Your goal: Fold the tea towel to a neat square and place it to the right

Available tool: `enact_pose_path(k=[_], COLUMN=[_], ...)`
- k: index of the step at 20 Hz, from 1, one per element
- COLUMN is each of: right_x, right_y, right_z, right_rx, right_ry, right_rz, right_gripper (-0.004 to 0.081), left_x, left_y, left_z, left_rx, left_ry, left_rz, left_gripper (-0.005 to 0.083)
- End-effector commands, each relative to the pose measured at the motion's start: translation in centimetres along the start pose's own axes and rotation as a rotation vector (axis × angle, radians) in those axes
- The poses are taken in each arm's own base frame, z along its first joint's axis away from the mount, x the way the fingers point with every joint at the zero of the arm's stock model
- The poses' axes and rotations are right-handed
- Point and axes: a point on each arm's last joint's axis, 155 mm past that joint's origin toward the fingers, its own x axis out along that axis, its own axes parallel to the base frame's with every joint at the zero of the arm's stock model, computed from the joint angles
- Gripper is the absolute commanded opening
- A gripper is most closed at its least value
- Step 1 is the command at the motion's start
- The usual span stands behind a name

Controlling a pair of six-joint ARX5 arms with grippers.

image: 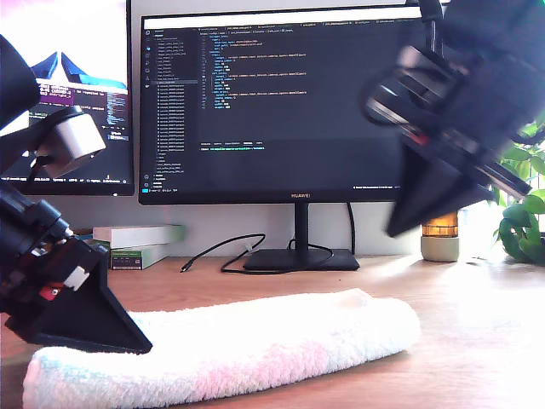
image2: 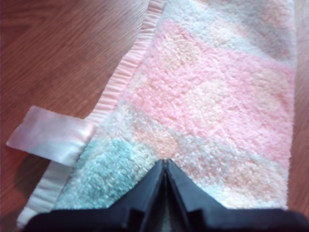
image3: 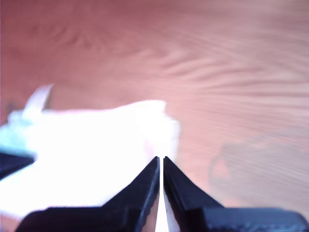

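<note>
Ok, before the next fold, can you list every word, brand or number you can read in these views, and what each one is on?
"HUAWEI": on the bottom bezel of the large black monitor.
Code lines on that monitor's screen: too small to read.
Text on the smaller screen at the exterior view's left: too blurred to read.
Green and white boxes on the wooden desk: print unreadable.
Pastel checked terry tea towel, shiny satin tag: no text visible.
</note>
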Motion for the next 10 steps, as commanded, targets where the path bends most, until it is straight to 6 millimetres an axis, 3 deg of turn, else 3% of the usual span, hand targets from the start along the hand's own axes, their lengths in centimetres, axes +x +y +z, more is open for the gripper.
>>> enact_pose_path(k=[1, 5, 10], right_x=[0.2, 1.8, 3.2], right_y=[1.7, 3.5, 3.6], right_z=[-0.1, -2.4, -4.6], right_rx=[-0.041, -0.081, -0.081], right_ry=[-0.004, 0.020, 0.012], right_rz=[0.020, -0.014, -0.024], right_gripper=[-0.0013, -0.0013, -0.0013], left_x=[0.2, 0.2, 0.2], left_y=[-0.1, -0.1, -0.2], left_z=[-1.7, -1.8, -2.0], left_rx=[-0.009, -0.009, -0.012], left_ry=[0.045, 0.050, 0.057], left_rz=[-0.005, -0.007, -0.009], left_gripper=[-0.0019, -0.0019, -0.0019])
